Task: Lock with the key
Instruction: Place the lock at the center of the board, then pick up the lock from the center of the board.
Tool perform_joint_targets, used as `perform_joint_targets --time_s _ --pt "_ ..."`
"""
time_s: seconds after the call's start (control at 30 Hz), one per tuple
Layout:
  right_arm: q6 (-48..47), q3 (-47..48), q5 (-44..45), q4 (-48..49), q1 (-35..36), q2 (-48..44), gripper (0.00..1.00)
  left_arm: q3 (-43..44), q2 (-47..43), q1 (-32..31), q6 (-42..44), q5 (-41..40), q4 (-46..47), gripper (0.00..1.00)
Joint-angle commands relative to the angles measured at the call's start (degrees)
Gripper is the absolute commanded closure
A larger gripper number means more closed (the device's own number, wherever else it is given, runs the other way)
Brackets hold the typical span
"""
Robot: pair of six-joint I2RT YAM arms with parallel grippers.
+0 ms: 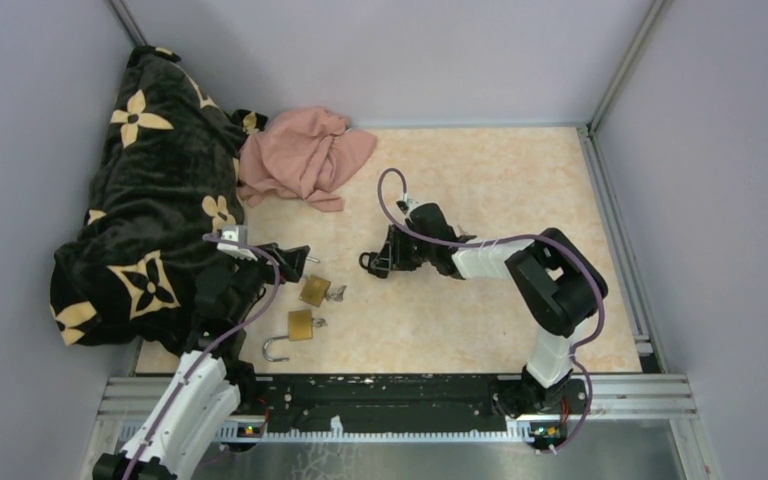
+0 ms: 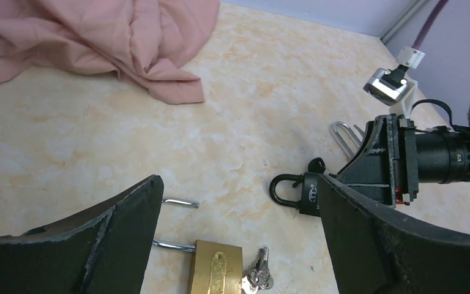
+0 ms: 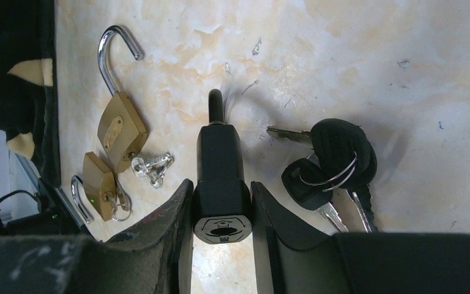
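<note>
Gripping a black, block-shaped padlock [image 3: 219,156] by its body, the right gripper [image 3: 221,190] is held low over the marbled beige tabletop [image 1: 480,180]. The padlock's shackle is pointed away from the wrist and its keyhole end is turned toward the wrist camera. A bunch of black-headed keys on a wire ring [image 3: 333,159] is laid flat just beside the padlock, on the far side of one finger; whether that finger touches it cannot be told.

The left gripper [image 2: 238,184] is spread wide with nothing held, high above the tabletop.

Four padlocks are counted: the black one, two brass ones and one with only its silver shackle showing behind the right gripper, the second brass padlock [image 1: 300,324] lying nearer the arm bases. Three key bunches are counted, a small silver bunch [image 2: 258,275] lying against each brass padlock. One crumpled pink cloth [image 1: 305,155] and one black blanket with yellow flowers [image 1: 150,200] are heaped at the far left.
</note>
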Motion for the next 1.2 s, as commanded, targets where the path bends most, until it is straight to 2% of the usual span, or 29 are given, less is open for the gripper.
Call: perform_joint_targets --time_s 0.0,0.13,0.33,0.53,0.67,0.7,0.77,0.87,1.0,1.17 --pt "1.3 3.1 2.9 -2.5 -0.6 -0.3 0.83 -1.4 -1.2 1.6 -3.0 -2.1 0.6 0.01" --pt "0.1 4.1 3.2 -5.9 -0.7 -1.1 0.65 -2.0 -1.6 2.0 -3.3 -1.9 1.4 0.01" --pt "-3.1 5.5 7.1 -11.3 -0.6 -4.2 0.52 -2.5 -2.3 2.3 -3.9 -1.5 1.9 0.01" --pt "-8.4 9.3 12.1 -17.7 -0.1 -6.9 0.45 -2.8 -2.5 2.5 -4.1 -1.1 2.3 0.01" --pt "-18.1 13.9 18.6 -20.5 4.7 -7.9 0.43 -3.1 -2.8 2.7 -4.4 -1.7 2.5 0.01" --pt "-21.9 15.0 18.8 -20.4 6.6 -7.4 0.41 -3.1 -2.8 2.9 -4.5 -1.9 2.6 0.01" --pt "-26.8 17.8 17.2 -20.7 10.0 -5.2 0.23 -3.2 -2.9 3.3 -4.7 -2.3 2.6 0.01" --pt "-28.6 21.1 12.6 -19.9 13.1 -0.7 0.08 -3.2 -3.2 4.3 -4.7 -4.4 1.9 0.01" --pt "-31.8 26.5 10.2 -19.7 16.4 5.7 0.02 -2.8 -4.2 6.4 -4.2 -8.6 0.0 0.01" --pt "-37.6 31.6 7.0 -20.7 20.0 11.6 0.02 -2.4 -5.2 9.4 -4.2 -13.3 -2.0 0.01"
